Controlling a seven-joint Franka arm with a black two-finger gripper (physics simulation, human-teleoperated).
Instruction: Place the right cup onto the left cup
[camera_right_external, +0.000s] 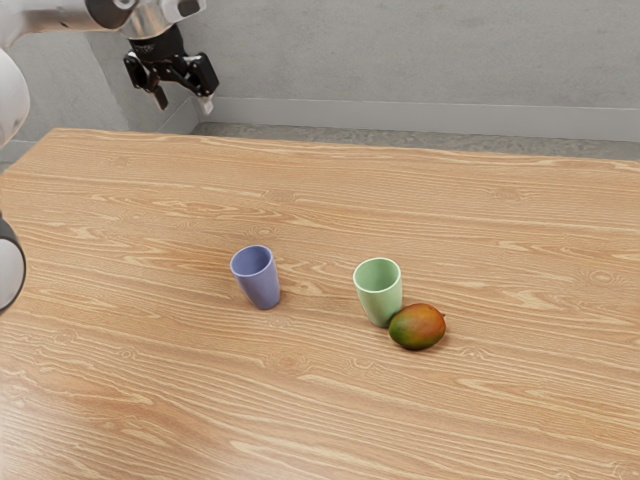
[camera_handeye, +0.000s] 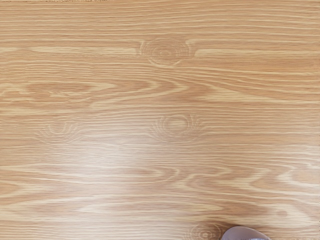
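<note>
One green cup (camera_right_external: 379, 300) in the exterior view, a purple bit (camera_handeye: 244, 233) in the wrist view; high gripper (camera_right_external: 184, 106) points down, spread.

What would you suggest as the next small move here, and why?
I would probably move the open pincer, raised, toward the green cup, likely the task's right cup: the pincer hangs empty, away from both cups. The blue cup stands nearer the pincer, so height should help clear it, and the mango sits close beside the green cup's base.
</note>
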